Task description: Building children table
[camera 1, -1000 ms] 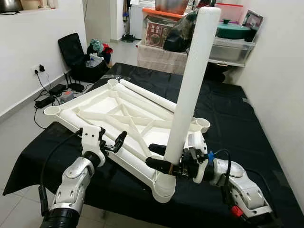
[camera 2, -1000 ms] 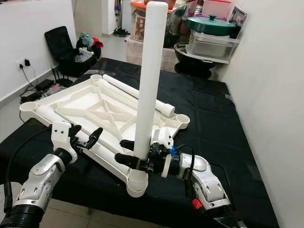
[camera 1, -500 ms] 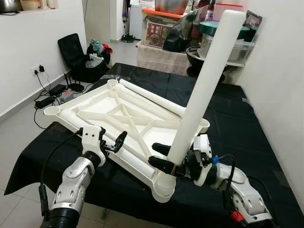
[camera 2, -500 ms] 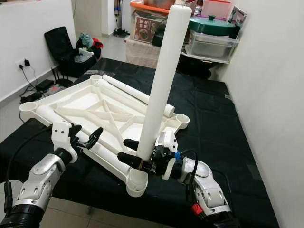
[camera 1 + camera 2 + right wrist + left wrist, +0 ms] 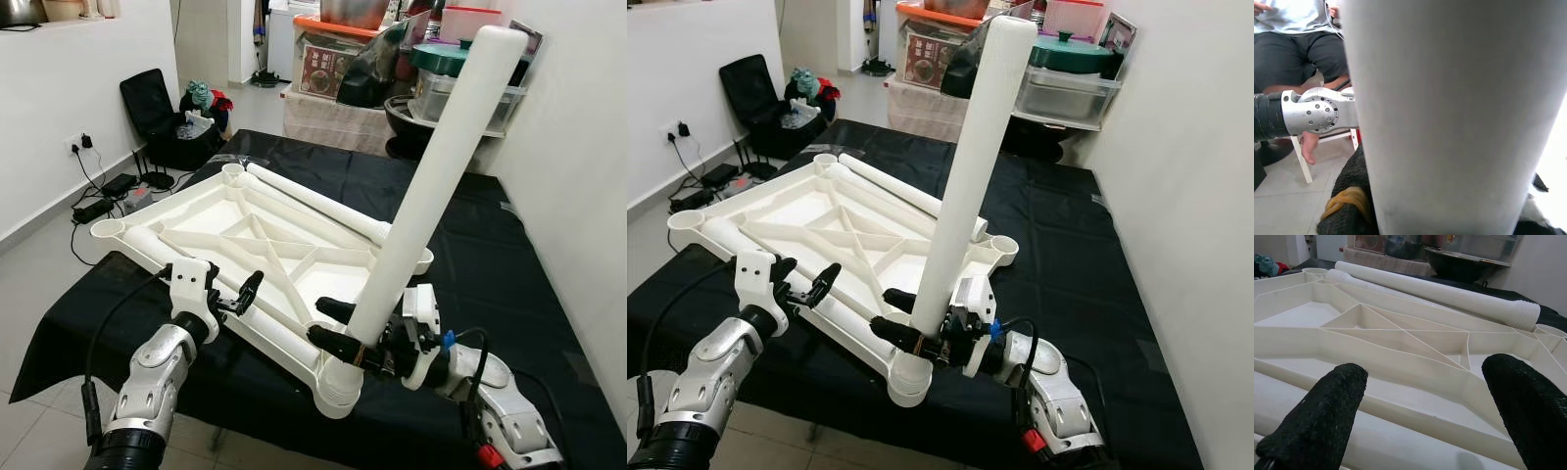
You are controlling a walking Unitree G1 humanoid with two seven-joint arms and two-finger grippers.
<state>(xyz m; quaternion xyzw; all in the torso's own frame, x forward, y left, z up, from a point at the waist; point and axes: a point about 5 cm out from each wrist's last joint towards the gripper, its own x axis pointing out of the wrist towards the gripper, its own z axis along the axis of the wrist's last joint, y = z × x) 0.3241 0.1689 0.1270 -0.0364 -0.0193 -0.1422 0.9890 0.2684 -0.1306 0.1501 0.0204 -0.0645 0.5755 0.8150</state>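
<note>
Leg-fitting step: the right pincer (image 5: 343, 338) grasps the white leg (image 5: 431, 186), tilted over the tabletop's (image 5: 245, 235) corner socket (image 5: 333, 382), lower centre. Next: straighten, press in. The left pincer (image 5: 235, 294) hovers released, lower left.

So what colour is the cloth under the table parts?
Black cloth, clearest in the left eye view.

Silver, screw-studded arms with white wrist housings, black cables, long black jaws, and perhaps a blue fitting.
</note>
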